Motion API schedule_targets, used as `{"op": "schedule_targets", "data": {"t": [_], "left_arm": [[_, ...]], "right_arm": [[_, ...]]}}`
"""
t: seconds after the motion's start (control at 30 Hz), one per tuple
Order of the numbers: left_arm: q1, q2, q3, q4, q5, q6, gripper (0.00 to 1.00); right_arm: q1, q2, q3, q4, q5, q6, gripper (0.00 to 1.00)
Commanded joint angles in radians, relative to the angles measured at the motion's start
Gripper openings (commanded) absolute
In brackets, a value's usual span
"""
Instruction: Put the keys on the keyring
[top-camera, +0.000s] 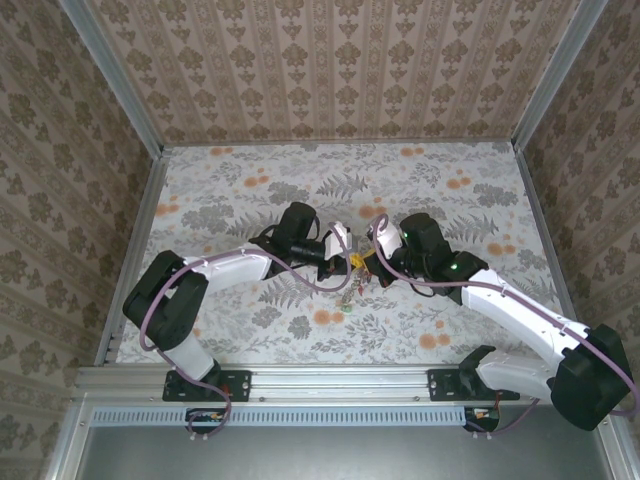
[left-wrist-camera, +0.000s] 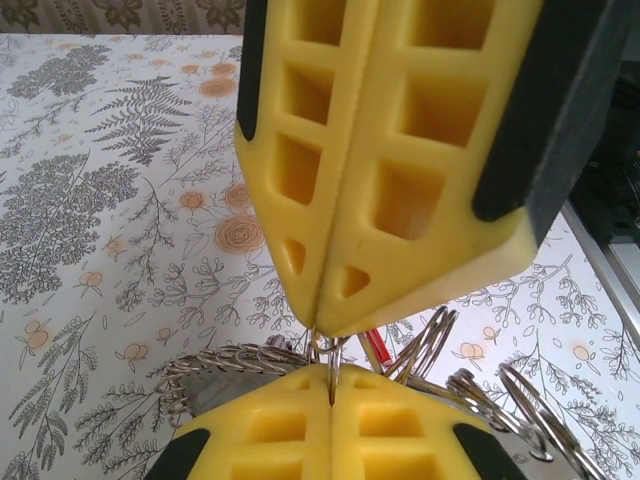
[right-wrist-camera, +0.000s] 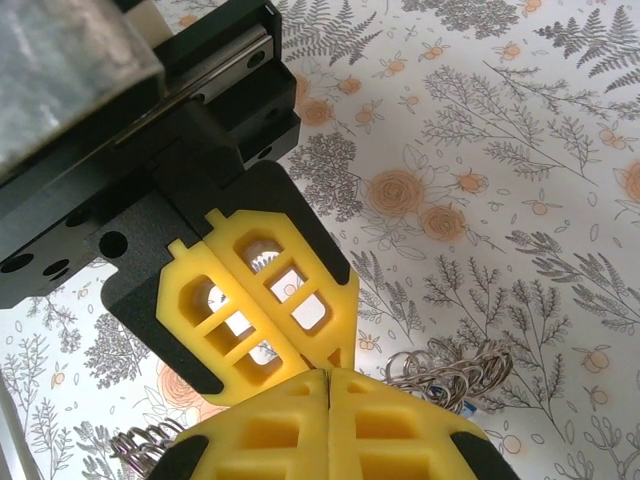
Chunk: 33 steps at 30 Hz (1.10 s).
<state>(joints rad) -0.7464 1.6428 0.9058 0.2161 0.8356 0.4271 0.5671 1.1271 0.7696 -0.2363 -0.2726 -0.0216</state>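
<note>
From above, both arms bend inward over the table; the left gripper and right gripper meet tip to tip mid-table, with the keys just nearer. Left wrist view: both finger pairs are pressed together, pinching one thin loop of the keyring; a red key lies beside it. Right wrist view: both finger pairs are together; the keyring coils to their right.

Keyring partly hidden behind left tool; keys too small overhead.

The left gripper and right gripper meet tip to tip mid-table, blocking the centre, with the keyring bunched between them. Bare floral table lies open beyond, bounded by patterned walls.
</note>
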Motion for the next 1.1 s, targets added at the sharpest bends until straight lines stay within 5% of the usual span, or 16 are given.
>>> {"op": "schedule_targets", "data": {"t": [0.0,0.33,0.5,0.67,1.07], "left_arm": [[-0.004,-0.027,-0.011,0.053,-0.005,-0.009,0.0],[-0.002,-0.037,-0.143,0.338,-0.088,-0.159,0.0],[-0.004,-0.041,-0.14,0.31,-0.09,-0.138,0.0],[-0.008,-0.043,-0.109,0.224,-0.081,-0.087,0.15],[-0.011,-0.044,-0.071,0.178,-0.066,-0.064,0.28]], "right_arm": [[-0.005,-0.027,0.003,-0.014,0.064,0.019,0.0],[-0.03,-0.036,-0.043,-0.021,0.13,0.094,0.0],[-0.028,-0.032,-0.02,0.024,0.05,0.082,0.0],[-0.027,-0.023,0.006,0.05,-0.012,0.057,0.0],[-0.027,-0.009,0.024,0.037,-0.04,0.029,0.0]]}}
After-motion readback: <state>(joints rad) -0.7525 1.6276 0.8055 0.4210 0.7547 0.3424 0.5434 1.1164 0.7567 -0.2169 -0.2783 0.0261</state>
